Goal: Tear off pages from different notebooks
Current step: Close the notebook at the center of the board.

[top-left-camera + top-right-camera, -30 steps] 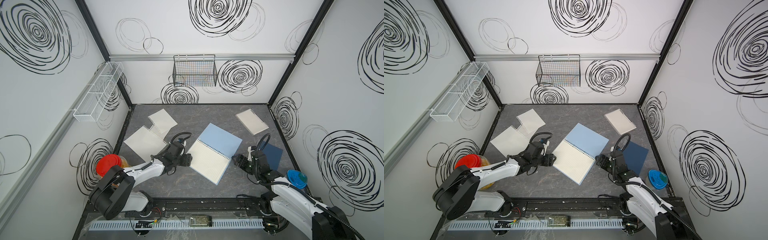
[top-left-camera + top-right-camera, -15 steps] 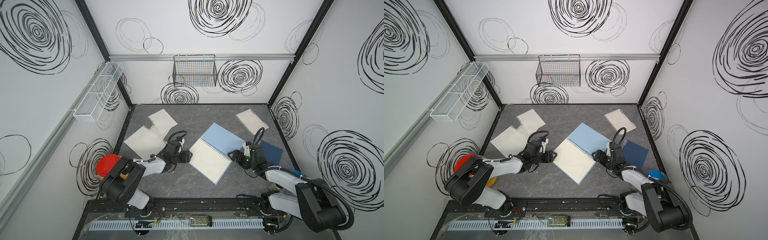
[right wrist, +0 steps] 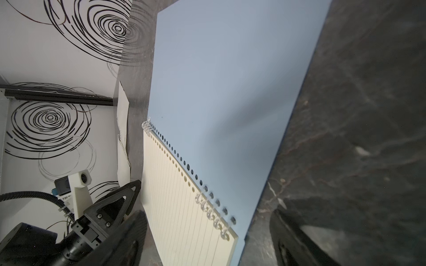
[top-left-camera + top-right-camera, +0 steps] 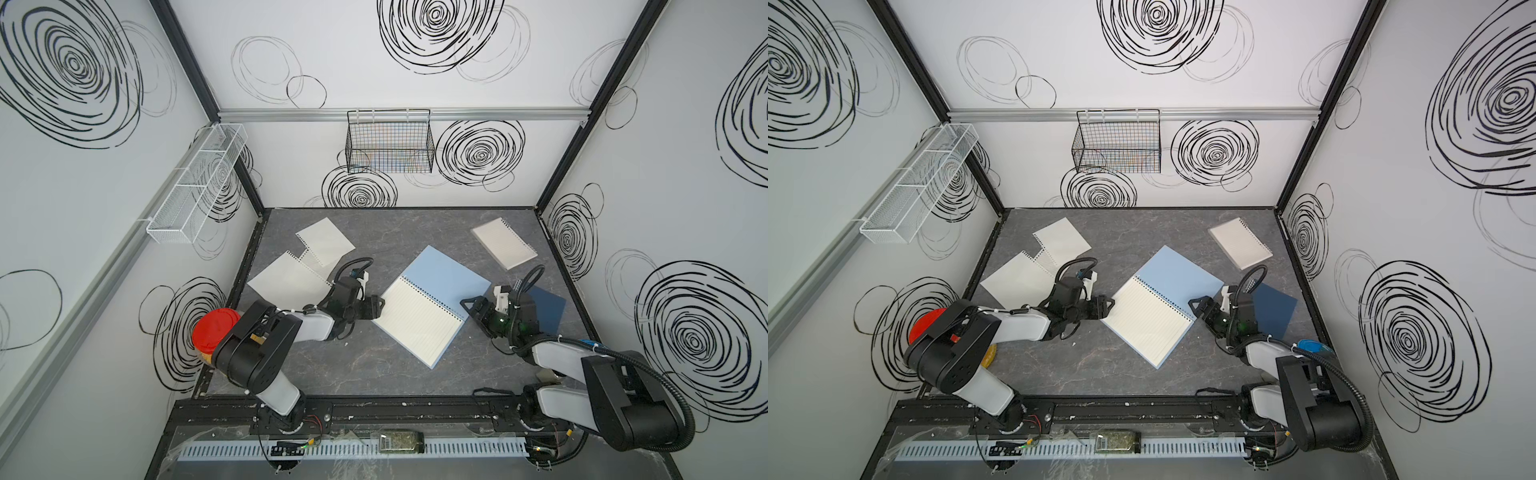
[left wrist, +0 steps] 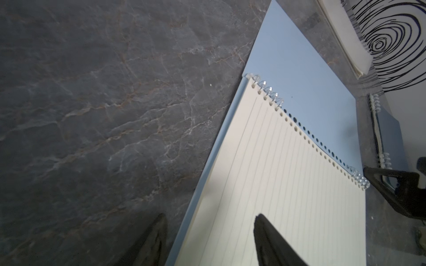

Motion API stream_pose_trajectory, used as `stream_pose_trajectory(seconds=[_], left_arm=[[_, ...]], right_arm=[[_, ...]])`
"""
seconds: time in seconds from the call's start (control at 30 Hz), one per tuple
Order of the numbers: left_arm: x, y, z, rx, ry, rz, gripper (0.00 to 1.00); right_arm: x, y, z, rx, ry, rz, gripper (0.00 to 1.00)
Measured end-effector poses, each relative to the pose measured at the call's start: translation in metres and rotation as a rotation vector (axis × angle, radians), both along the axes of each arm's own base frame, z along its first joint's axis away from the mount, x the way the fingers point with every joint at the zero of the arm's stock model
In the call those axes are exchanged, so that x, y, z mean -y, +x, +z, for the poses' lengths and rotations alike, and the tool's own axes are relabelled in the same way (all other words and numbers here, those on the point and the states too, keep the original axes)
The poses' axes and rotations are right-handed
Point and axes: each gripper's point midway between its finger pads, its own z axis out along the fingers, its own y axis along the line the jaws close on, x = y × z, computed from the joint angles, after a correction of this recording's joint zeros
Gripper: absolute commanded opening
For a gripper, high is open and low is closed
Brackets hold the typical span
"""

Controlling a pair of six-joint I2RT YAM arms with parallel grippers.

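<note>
left tool (image 4: 376,305): spread, now astride top page (image 4: 417,324) edge | right tool (image 4: 473,311): spread, moved up to light-blue notebook (image 4: 451,272) binding end | tear likely next

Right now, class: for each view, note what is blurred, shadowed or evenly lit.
In both top views, even light, the open light-blue wire-bound notebook sharp. Left wrist view: the left hand has blurred black fingers; the lined cream page is crisp. Right wrist view: shadow on the blue cover; the right hand blurred.

three notebooks (image 4: 449,278), three loose pages (image 4: 324,241)
</note>
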Motion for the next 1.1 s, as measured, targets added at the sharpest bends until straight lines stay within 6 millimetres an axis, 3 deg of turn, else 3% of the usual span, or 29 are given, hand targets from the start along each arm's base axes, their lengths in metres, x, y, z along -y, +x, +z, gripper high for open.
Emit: stream_pose_trajectory(seconds=[0.7, 1.1], left_arm=[[0.017, 0.009, -0.004, 0.013, 0.023, -0.039, 0.62], [0.027, 0.018, -0.004, 0.024, 0.032, -0.054, 0.6]], right_arm=[[-0.01, 0.01, 0.006, 0.021, 0.177, 0.025, 0.86], [-0.016, 0.017, 0.033, 0.127, 0.235, 0.061, 0.86]])
